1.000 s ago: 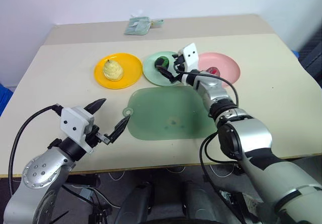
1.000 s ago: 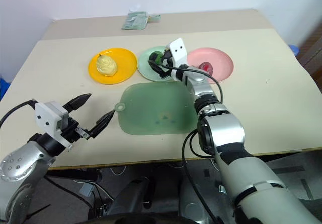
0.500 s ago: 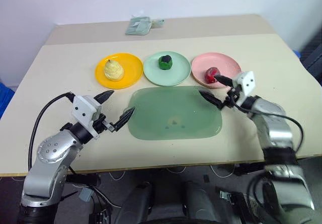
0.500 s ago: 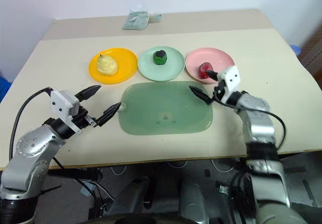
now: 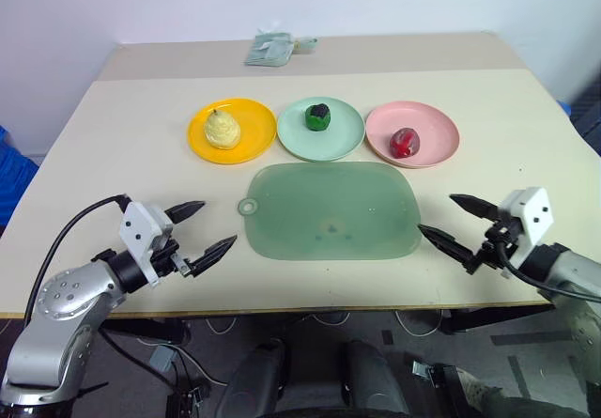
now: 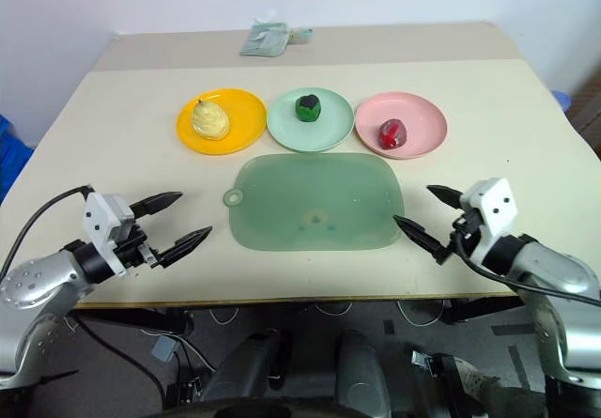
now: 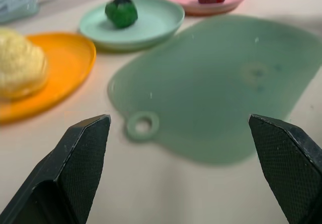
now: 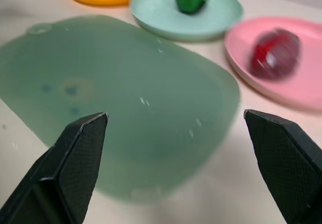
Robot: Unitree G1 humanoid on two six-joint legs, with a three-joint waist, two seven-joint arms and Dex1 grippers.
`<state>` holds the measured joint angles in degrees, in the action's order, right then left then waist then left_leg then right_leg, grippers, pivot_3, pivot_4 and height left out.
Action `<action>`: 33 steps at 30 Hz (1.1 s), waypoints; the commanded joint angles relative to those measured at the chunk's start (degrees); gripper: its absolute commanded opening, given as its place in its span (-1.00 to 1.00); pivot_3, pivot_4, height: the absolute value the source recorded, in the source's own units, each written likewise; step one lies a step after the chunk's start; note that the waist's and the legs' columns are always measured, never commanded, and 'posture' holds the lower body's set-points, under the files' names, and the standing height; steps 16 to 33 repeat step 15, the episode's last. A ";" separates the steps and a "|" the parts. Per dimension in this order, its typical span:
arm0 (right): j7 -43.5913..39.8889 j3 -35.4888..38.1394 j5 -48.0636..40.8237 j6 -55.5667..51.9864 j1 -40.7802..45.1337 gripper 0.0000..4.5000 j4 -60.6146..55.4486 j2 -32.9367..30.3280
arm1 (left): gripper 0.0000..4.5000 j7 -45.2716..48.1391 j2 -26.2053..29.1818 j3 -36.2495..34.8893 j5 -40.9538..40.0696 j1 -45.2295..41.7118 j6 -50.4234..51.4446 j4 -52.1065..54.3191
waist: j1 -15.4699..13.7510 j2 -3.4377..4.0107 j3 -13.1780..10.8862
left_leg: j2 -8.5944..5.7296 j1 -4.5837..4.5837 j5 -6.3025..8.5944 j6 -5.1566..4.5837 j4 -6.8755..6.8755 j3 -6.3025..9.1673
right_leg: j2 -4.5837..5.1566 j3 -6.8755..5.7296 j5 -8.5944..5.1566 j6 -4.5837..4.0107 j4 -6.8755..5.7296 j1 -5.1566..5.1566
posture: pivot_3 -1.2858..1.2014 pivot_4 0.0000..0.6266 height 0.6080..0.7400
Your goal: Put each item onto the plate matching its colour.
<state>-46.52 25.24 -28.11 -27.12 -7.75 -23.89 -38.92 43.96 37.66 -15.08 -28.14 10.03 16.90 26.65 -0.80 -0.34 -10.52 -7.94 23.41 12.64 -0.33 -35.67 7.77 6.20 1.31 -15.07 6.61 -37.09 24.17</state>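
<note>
Three round plates stand in a row across the table. The pale yellow pear (image 5: 223, 131) rests on the yellow-orange plate (image 5: 249, 141), the dark green bumpy fruit (image 5: 318, 115) on the mint green plate (image 5: 343, 136), and the red fruit (image 5: 404, 142) on the pink plate (image 5: 437, 131). My left gripper (image 5: 199, 230) hovers open and empty near the table's front left. At the front right my right gripper (image 5: 454, 224) is likewise open, nothing between its fingers. Both sit well back from the plates.
A large translucent green mat (image 5: 329, 211) lies between the grippers, in front of the plates, with a small ring tab (image 5: 247, 208) on its left side. A folded greenish cloth (image 5: 272, 48) sits at the table's far edge.
My right arm has pulled back from the green plate to the table's front right, leaving the green fruit on that plate. My left gripper has sunk a little. The camera has shifted.
</note>
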 commanded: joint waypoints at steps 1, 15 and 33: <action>-0.15 3.65 -0.08 2.52 -1.54 0.97 -0.59 -1.20 | 1.00 0.69 0.65 -2.96 -0.48 1.53 -1.40 1.95 | 0.01 0.00 0.00 | 0.00 -0.01 0.01 -0.01 -0.02 0.00 | 0.00 -0.01 -0.01 -0.02 0.01 -0.04 | 0.03 -0.52 1.00; 1.12 2.91 1.30 3.28 0.56 0.97 1.52 -3.88 | 1.00 0.56 0.53 -3.35 -2.67 3.37 1.56 5.40 | 0.00 -0.01 0.01 | 0.00 0.00 0.03 -0.05 -0.06 0.00 | 0.02 -0.04 -0.01 -0.01 0.05 -0.08 | 0.03 -0.52 1.00; 1.12 2.91 1.30 3.28 0.56 0.97 1.52 -3.88 | 1.00 0.56 0.53 -3.35 -2.67 3.37 1.56 5.40 | 0.00 -0.01 0.01 | 0.00 0.00 0.03 -0.05 -0.06 0.00 | 0.02 -0.04 -0.01 -0.01 0.05 -0.08 | 0.03 -0.52 1.00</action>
